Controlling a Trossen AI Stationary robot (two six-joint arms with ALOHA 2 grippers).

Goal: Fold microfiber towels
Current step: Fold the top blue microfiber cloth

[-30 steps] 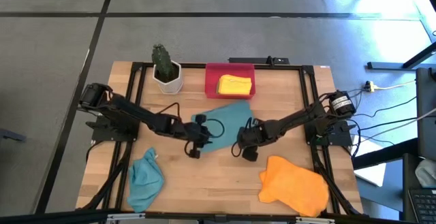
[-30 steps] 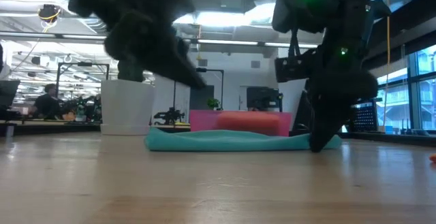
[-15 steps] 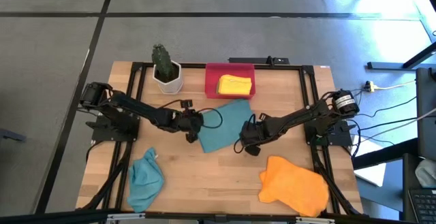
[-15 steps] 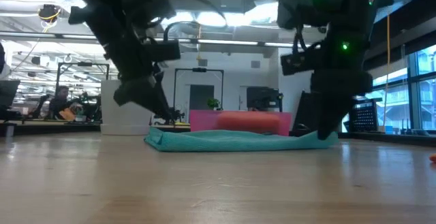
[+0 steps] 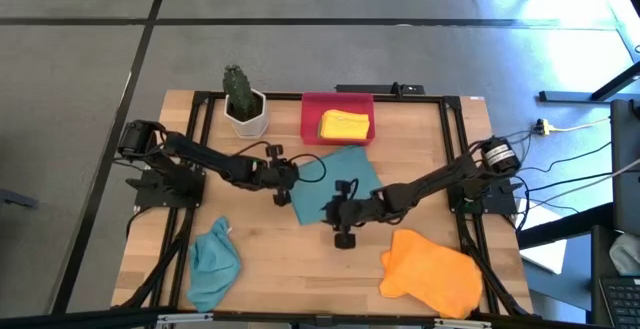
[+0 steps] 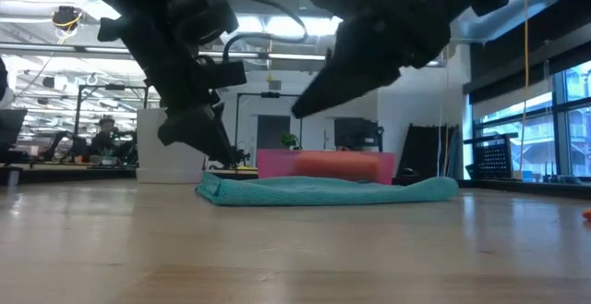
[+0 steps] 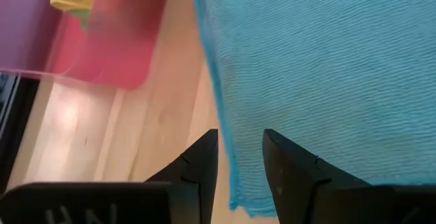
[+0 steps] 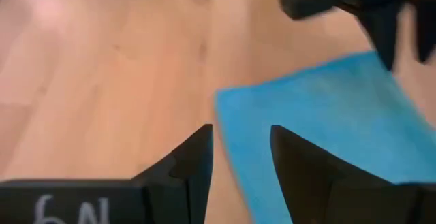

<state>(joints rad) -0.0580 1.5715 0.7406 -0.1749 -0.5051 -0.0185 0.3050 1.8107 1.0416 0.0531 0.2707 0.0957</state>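
The table (image 5: pixel 280 259) carries a teal towel (image 5: pixel 335 181) lying flat mid-table, below the red tray (image 5: pixel 310 119), likely spread for folding. The left claw (image 5: pixel 283 187), parted and empty, hovers at its left edge; the right claw (image 5: pixel 343 231), parted and empty, hangs over the near edge beside its near corner, with room around.

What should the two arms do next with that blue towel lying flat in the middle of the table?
Probably lower both and pinch. The teal towel lies flat, held by neither. The left gripper hangs open over one edge; the right gripper is open over the near edge, by the corner. Gripping those spots would let them fold it over.
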